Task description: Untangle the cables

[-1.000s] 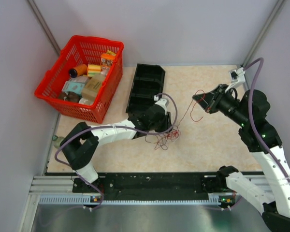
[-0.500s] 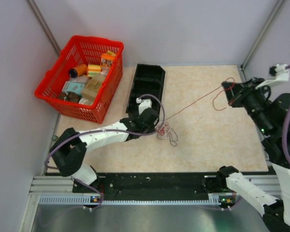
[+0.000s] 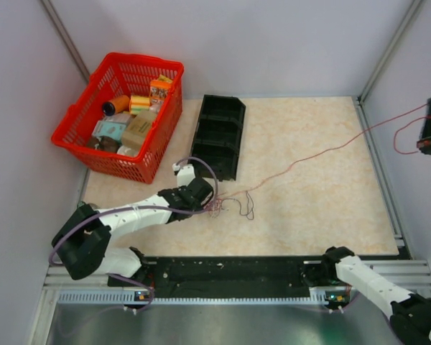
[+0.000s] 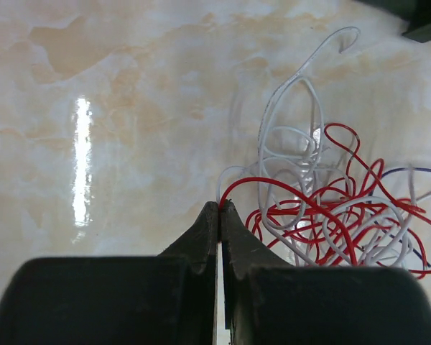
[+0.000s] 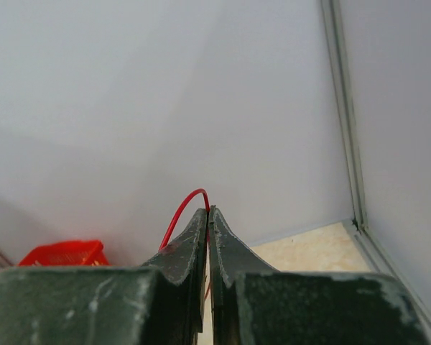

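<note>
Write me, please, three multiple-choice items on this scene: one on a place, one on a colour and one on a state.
1. Where does the tangle of cables lie?
A. In the red basket
B. Inside the black tray
C. On the table, at the left fingers

2. What colour is the stretched cable that runs to the right fingers?
A. Red
B. White
C. Dark blue

3. How do the right fingers stand?
A. Wide open
B. Shut on nothing
C. Shut on the stretched cable

Answers:
1 C: the left wrist view shows the loops on the marbled tabletop, right at the fingertips.
2 A: the top view shows a thin red line from the tangle to the far right edge.
3 C: the right wrist view shows the fingers pressed together with the cable coming out between them.
</note>
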`<state>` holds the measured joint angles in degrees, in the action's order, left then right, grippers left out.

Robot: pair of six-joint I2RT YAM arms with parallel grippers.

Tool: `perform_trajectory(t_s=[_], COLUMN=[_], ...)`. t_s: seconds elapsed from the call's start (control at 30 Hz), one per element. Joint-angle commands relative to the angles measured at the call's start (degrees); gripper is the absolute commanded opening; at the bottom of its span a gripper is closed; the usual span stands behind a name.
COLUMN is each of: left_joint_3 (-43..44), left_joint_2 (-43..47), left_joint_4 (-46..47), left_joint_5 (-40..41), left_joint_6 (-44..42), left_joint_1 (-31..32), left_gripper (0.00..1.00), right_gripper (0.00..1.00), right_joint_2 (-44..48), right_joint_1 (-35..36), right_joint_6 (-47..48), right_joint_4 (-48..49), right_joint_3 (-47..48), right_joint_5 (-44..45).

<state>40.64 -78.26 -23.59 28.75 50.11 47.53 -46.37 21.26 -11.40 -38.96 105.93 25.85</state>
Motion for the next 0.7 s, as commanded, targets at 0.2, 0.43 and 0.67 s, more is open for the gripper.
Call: perform_trajectory(t_s=[0.2, 0.43, 0.67], left_joint_3=[-3.1, -4.9, -5.7], left_joint_2=[4.3, 12.2, 19.5], left_joint_4=[-0.8, 3.0, 3.2], left_joint_5=[2.5, -1.9, -4.1], left_joint_6=[1.3, -3.7, -7.8], left_joint_1=[-1.4, -1.4, -1.4], left_gripper=[0.0, 0.0, 0.0], right_gripper=[0.0, 0.0, 0.0], right_joint_2=[-9.3, -4.7, -3.8], right_joint_1=[0.3, 0.3, 0.3], right_joint_6=[4.6, -0.4, -1.4], right_joint_4=[2.7, 4.5, 5.6], right_joint_3=[21.0, 1.8, -6.9], right_joint_5=[-2.0, -6.2, -6.6])
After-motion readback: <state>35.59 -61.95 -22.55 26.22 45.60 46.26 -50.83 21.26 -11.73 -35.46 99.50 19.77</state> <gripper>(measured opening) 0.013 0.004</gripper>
